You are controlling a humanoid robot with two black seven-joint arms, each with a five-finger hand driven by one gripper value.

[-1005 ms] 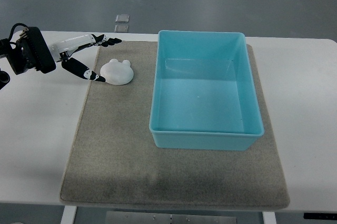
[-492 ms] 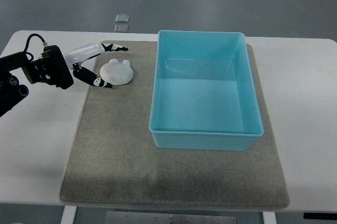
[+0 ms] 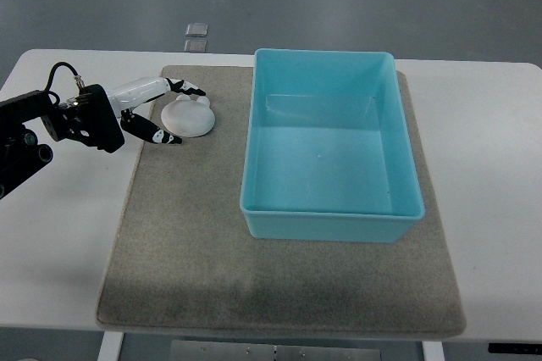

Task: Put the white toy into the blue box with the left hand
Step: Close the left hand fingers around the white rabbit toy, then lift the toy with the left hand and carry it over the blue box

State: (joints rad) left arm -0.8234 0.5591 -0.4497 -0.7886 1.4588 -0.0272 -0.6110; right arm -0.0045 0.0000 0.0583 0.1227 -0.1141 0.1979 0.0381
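A white toy (image 3: pixel 189 115) with two small round ears lies on the grey mat (image 3: pixel 203 251), just left of the blue box (image 3: pixel 330 217). My left hand (image 3: pixel 174 111) reaches in from the left edge at the toy's left side. Its white fingers with black tips are spread: the upper fingers (image 3: pixel 182 87) lie along the toy's far edge, the thumb (image 3: pixel 157 133) along its near edge. They bracket the toy without closing on it. The blue box is open on top and has nothing inside. The right hand is out of view.
The white table (image 3: pixel 491 208) carries the mat. The black forearm with a cable (image 3: pixel 59 119) lies over the table's left part. Two small square plates (image 3: pixel 196 36) sit on the floor beyond the far edge.
The left hand has moved down at the toy's left side. Its fingers now flank the toy. The toy has not moved.
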